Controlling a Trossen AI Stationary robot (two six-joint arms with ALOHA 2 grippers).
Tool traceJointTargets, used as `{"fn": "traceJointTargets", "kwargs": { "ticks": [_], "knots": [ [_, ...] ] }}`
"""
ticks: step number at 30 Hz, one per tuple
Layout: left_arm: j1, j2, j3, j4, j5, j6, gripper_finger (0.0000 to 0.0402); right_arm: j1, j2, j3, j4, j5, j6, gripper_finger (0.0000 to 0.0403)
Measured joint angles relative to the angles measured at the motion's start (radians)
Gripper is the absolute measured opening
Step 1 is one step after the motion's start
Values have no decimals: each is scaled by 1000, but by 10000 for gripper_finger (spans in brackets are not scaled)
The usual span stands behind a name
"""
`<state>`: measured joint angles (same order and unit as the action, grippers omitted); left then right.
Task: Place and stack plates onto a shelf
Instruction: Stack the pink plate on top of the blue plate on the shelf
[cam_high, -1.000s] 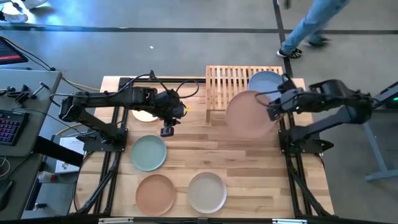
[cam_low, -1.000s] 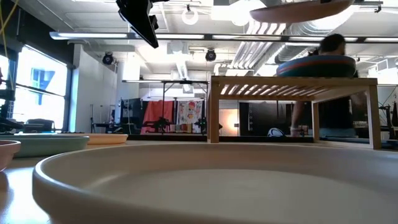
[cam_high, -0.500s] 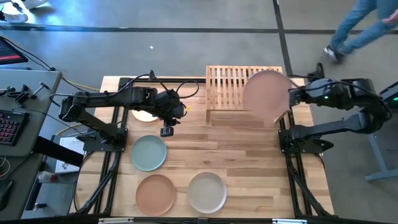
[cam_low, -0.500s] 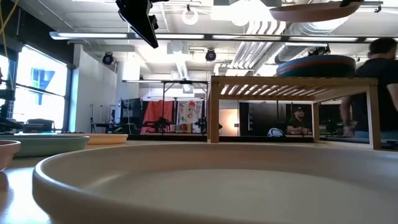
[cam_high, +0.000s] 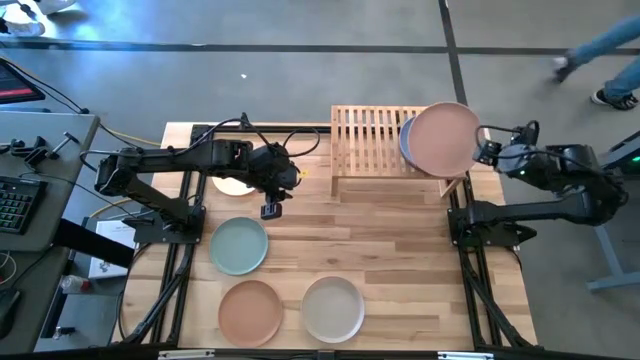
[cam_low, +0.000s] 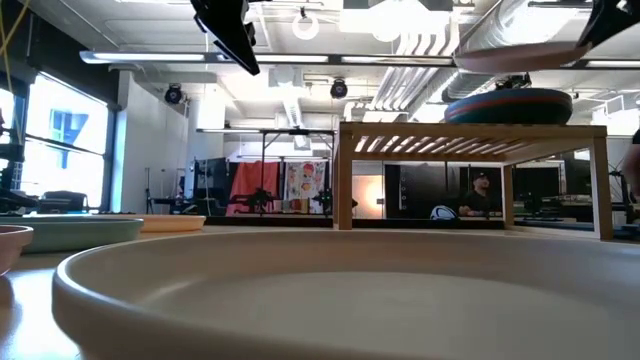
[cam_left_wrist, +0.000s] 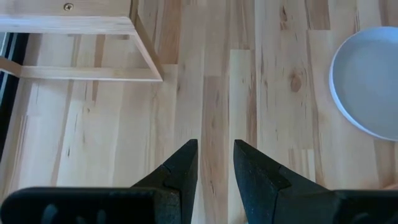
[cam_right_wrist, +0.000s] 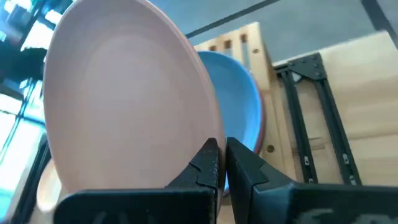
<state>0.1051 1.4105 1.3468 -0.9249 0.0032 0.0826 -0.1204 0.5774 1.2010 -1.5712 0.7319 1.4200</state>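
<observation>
Over shelf (cam_high: 375, 140), right end: pink plate (cam_high: 445, 138), held just above blue-topped stack (cam_right_wrist: 239, 102)
Right gripper (cam_right_wrist: 222, 163): we see it pinching pink plate's rim, plate roughly level
Key relation: stack directly below plate; we judge straight down is next
Left gripper (cam_left_wrist: 214, 160): slightly spread, empty, mid-table, farther
Waiting: pale green plate (cam_high: 238, 246), terracotta plate (cam_high: 250, 311), beige plate (cam_high: 332, 307)

Left gripper (cam_left_wrist: 216, 163) at bottom centre, its two dark fingers (cam_left_wrist: 181, 168) slightly parted above the bare plank bench (cam_left_wrist: 249, 93). Shelf (cam_left_wrist: 81, 37) leg and rail at upper left; pale plate (cam_left_wrist: 367, 81) cut off at right edge.
</observation>
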Motion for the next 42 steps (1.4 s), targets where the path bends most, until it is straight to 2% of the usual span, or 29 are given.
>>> {"fn": "traceJointTargets", "kwargs": {
  "ticks": [6,14,21,42],
  "knots": [
    [0,0,0,3,0,44,92,0,-9,-94,8,60,176,0],
    [0,0,0,3,-78,60,92,0,-7,-173,70,91,265,0],
    [0,0,0,2,-95,95,92,0,-7,-211,124,110,282,0],
    [0,0,0,2,-97,122,92,0,-7,-222,133,102,243,0]
  ]
}}
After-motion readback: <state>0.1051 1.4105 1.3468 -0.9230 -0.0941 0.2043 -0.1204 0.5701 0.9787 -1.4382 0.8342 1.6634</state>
